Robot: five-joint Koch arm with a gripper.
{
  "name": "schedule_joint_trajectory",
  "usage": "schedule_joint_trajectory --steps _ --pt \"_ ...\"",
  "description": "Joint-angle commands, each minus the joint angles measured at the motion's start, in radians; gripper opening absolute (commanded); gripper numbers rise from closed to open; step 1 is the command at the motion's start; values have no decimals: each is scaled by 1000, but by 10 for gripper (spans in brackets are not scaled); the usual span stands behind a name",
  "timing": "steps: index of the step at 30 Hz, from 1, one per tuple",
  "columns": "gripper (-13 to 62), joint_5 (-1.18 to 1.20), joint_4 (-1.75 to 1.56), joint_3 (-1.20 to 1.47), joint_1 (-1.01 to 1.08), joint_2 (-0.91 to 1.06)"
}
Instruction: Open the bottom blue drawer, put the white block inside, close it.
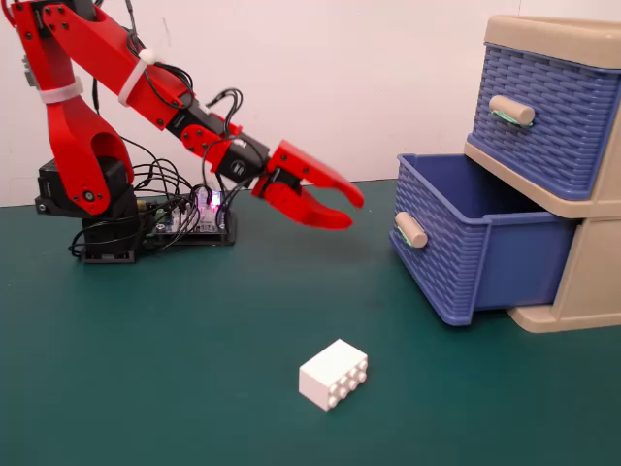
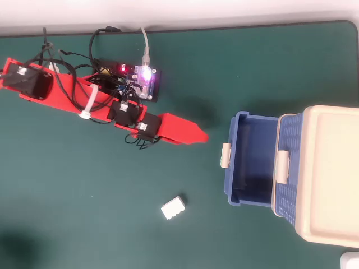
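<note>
The bottom blue drawer stands pulled out of the beige cabinet, and its inside looks empty from above. Its beige handle faces the arm. The white block lies on the green mat in front of the drawer, studs facing the camera; it also shows in the overhead view. My red gripper hangs in the air left of the drawer's handle, well above and behind the block. Its jaws stand slightly apart and hold nothing. In the overhead view the gripper points at the drawer.
The upper blue drawer is closed in the cabinet. A controller board with lit LEDs and loose cables sits by the arm's base. A white wall stands behind the mat.
</note>
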Motion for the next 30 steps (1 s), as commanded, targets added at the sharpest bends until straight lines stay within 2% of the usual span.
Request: schedule_joint_trajectory --steps 1,4,7,10,15,20,23,30 --pt "350 18 -5 -12 35 152" --pt "345 9 202 -31 155 319" --pt "342 -129 606 -146 270 408" --pt "341 -299 992 -353 357 387" --pt "343 -318 1359 -796 555 48" --pt "344 -141 1411 -1055 595 -313" --pt "344 -54 1413 -1164 598 -434" --pt "345 -35 1407 -1296 611 -594"
